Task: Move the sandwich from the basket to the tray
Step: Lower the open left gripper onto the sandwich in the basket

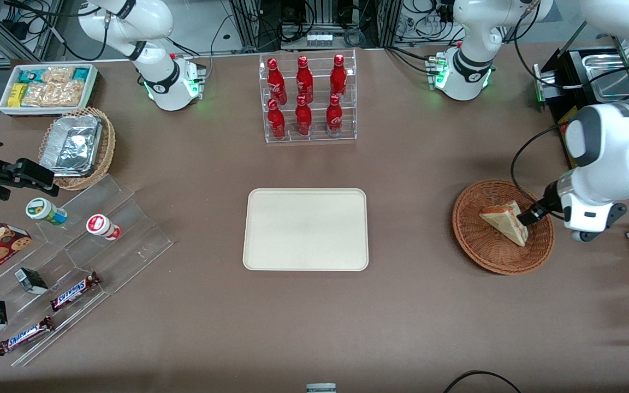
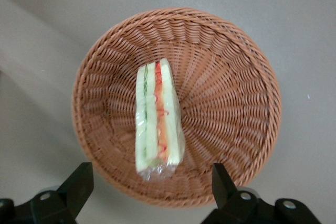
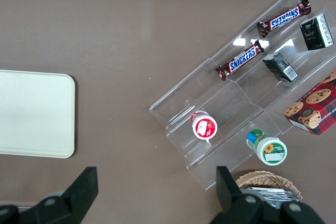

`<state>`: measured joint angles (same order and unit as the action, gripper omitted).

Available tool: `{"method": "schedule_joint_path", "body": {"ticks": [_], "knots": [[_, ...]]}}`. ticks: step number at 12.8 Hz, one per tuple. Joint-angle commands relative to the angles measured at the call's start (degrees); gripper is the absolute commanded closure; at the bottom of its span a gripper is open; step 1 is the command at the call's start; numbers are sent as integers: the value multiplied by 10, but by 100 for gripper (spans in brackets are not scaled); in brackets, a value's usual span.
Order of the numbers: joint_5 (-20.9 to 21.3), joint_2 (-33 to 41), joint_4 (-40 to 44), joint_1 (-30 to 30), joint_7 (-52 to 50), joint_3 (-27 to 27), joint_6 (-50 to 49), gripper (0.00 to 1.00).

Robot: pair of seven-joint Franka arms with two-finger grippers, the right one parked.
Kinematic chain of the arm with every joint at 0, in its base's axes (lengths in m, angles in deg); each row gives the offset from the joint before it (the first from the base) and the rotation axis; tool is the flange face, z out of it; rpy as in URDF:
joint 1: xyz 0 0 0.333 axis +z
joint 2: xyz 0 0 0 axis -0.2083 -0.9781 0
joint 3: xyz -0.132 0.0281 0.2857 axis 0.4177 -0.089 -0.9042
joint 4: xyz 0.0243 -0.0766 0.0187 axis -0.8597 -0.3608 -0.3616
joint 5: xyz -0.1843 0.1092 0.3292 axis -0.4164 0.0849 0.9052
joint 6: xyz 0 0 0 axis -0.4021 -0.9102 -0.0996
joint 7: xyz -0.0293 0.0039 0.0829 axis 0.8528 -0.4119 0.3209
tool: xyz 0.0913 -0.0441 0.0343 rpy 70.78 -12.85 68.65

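Reaching for the sandwich, which lies on its edge in the basket, with the pincer spread wide above it and holding nothing. Calling next, probably, for a descent straddling the wedge inside the wicker rim, though height above it is hard to judge. Leaving open table between basket and tray for the carry.

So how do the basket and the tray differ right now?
The basket is round, reddish-brown woven wicker; the tray is a flat, smooth, cream rectangle. The basket holds the sandwich; the tray holds nothing. The tool hangs open above the basket, not above the tray. Both rest on the brown table.
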<state>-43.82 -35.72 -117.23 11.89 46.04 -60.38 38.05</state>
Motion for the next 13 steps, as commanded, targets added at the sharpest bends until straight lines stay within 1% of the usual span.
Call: {"method": "schedule_joint_path", "body": {"ticks": [1, 3, 7, 9, 10, 11, 12, 13], "knots": [[8, -21, -27, -6, -89, 0, 63, 0], [8, -42, -31, -2, -110, 0, 95, 0], [8, -63, -49, -1, -123, -1, 100, 0], [9, -87, -49, -5, -139, -1, 118, 0], [9, -96, -50, -6, -139, -1, 126, 3], [9, -100, -50, -5, -139, -2, 126, 9], [9, -99, -49, -3, -138, -3, 126, 19], [9, -100, -49, -3, -137, -3, 126, 33]]}}
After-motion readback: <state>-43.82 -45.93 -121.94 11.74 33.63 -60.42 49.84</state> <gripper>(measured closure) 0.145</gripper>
